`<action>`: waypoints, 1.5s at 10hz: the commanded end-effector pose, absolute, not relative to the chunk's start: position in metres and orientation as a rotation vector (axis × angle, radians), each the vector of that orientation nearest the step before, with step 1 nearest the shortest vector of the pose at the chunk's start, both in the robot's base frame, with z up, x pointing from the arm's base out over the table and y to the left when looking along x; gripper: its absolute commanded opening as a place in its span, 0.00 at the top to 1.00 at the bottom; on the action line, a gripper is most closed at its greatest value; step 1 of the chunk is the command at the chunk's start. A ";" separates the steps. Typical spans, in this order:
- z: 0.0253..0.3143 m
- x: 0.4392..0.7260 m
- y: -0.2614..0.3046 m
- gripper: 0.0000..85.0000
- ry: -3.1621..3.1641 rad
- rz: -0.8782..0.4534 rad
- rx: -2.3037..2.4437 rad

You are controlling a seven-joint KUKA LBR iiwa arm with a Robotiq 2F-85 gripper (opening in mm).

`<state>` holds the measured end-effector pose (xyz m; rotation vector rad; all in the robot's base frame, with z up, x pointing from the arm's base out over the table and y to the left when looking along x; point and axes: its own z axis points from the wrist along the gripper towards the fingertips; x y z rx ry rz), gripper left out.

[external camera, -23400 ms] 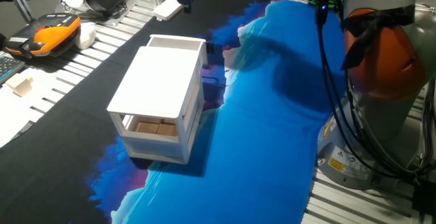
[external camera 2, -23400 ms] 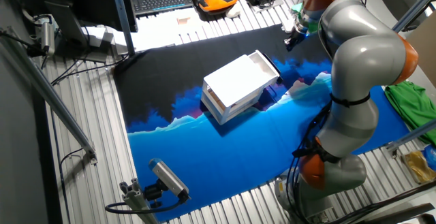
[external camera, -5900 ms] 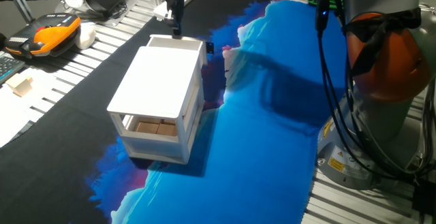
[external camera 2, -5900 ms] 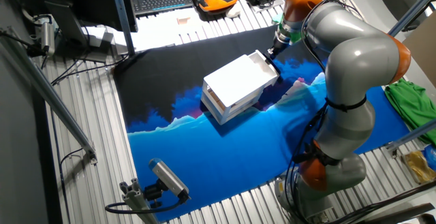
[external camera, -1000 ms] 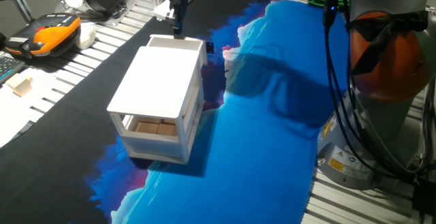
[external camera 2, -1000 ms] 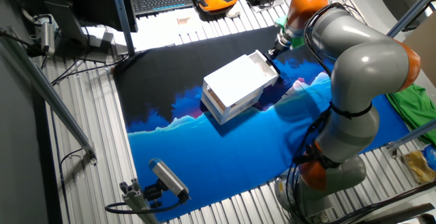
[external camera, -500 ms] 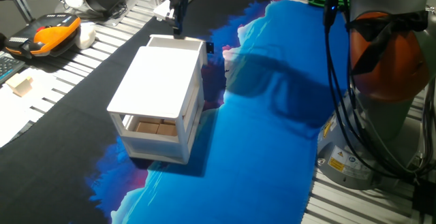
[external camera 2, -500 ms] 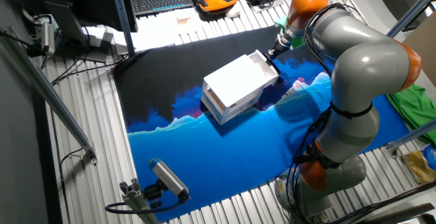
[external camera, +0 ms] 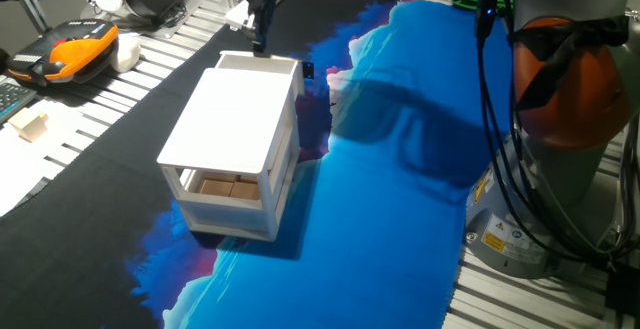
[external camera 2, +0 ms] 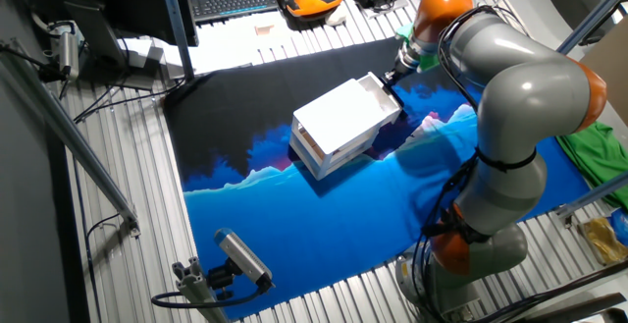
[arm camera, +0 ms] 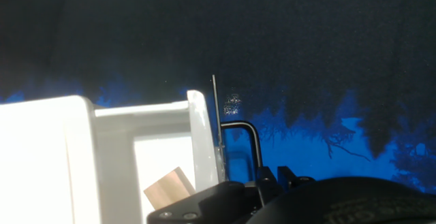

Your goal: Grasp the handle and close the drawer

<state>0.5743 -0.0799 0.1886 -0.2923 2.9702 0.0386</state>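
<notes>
Meanwhile the gripper [external camera: 259,41] has moved over and now hangs at the handle [arm camera: 240,146] of the drawer [external camera: 258,65], which remains pulled out of the cabinet [external camera: 232,129]. Whether its fingers clasp the handle I cannot tell, so the push seems not begun.

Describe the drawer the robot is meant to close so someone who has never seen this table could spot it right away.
Find the small white cabinet on the blue and black cloth. The drawer is the shallow white tray sticking out of its upper tier at the far end, under the gripper. Unlike the opening at the near end showing tan wooden blocks, it slides out.
</notes>
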 end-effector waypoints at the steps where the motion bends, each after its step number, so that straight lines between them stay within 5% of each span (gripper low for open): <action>1: 0.188 0.574 -0.079 0.80 2.969 0.041 -0.295; 15: 0.189 0.576 -0.074 0.80 3.000 0.013 -0.382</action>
